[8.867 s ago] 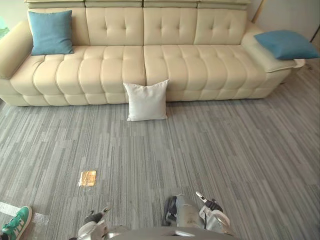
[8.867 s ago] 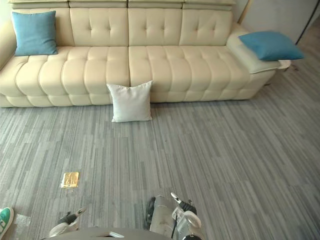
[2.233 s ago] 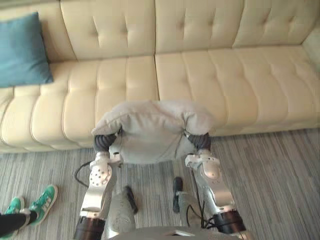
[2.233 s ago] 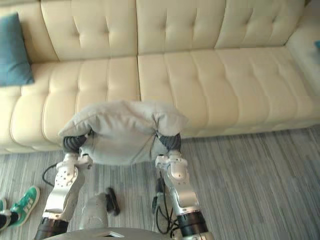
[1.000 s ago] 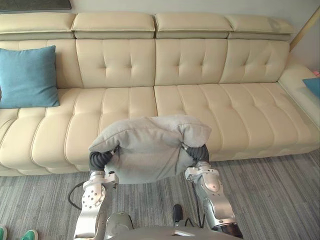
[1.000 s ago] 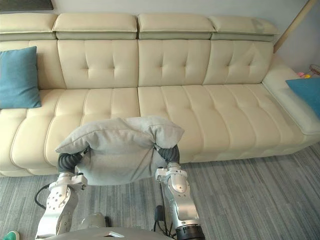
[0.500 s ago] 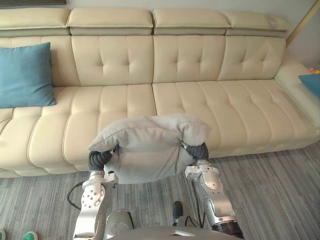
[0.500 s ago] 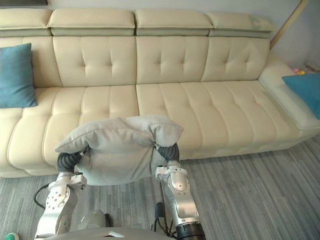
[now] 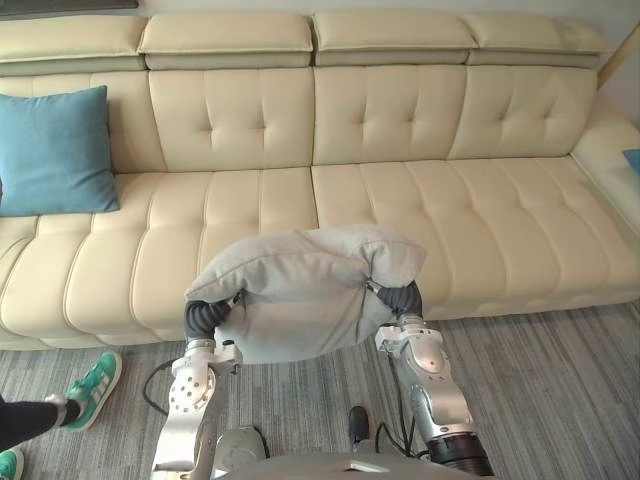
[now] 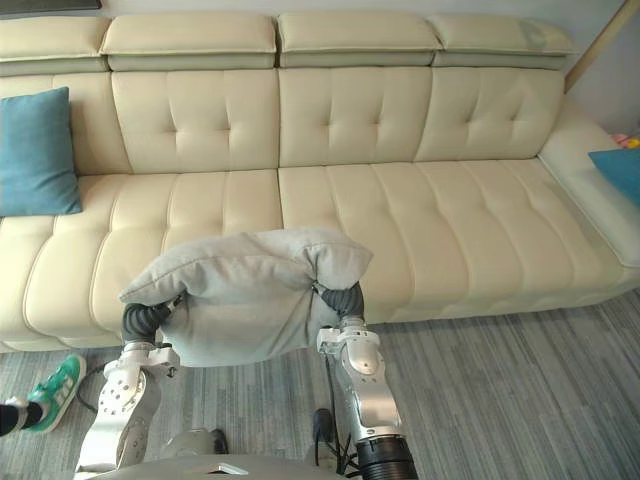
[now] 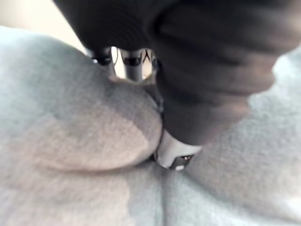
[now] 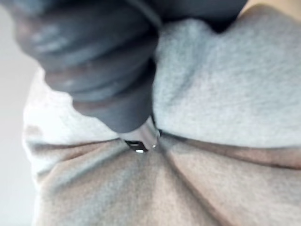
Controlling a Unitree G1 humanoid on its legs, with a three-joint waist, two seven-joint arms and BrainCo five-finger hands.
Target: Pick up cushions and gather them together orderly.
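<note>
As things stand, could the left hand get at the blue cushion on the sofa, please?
Probably not yet. The left hand and right hand are pressed into the grey cushion carried between them, and the blue cushion sits apart at the sofa's left end.

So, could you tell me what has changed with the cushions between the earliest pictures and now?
The grey cushion, earlier on the floor leaning against the sofa, has been picked up: the left hand and right hand grip its sides and hold it up before the seat. The left blue cushion on the seat and the right blue cushion on the sofa's arm stay put.
</note>
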